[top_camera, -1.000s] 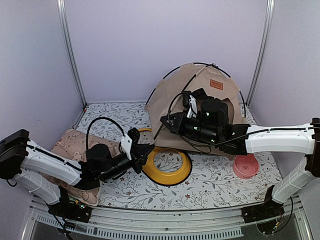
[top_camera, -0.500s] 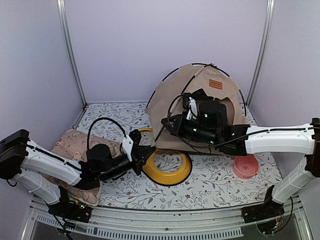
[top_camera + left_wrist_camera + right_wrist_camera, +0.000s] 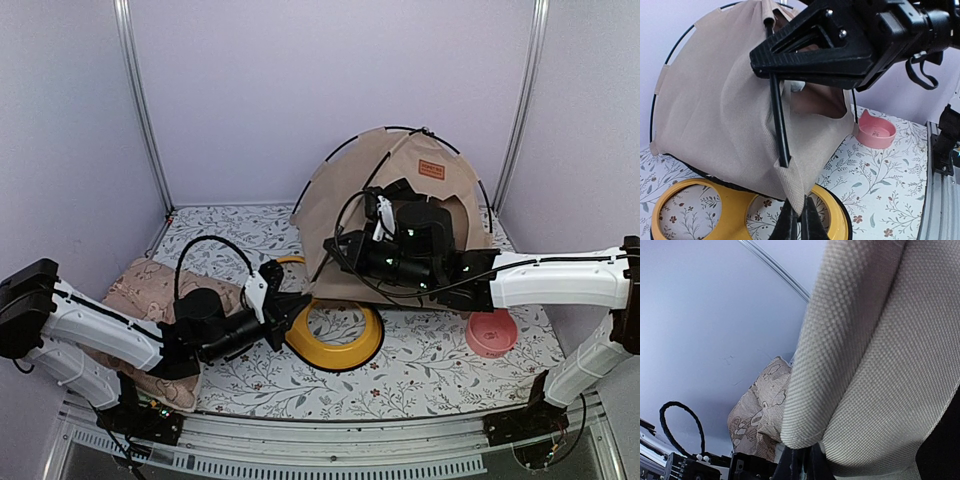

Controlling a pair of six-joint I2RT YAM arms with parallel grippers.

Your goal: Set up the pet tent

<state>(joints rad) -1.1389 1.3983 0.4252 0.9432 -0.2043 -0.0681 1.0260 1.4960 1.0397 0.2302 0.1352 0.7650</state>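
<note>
Patterned cushion [image 3: 150, 285] lies at left, beneath the left arm. Left gripper [image 3: 799, 220] is closed, pinching a lower fabric corner of the pet tent [image 3: 345, 205] above the yellow tray [image 3: 335, 357]. The tent stands rear centre. Right gripper [image 3: 332, 245] is clamped on its front edge at a black pole [image 3: 780, 120]. Pink bowl [image 3: 492, 332] sits at right.

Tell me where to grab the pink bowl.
Pinch the bowl by its rim from straight above, straddling the wall. It stands upright with its mouth open, beside the tent. Its low, sloped wall probably gives a side grip little to hold. The rim on the side away from the tent looks freest.
</note>
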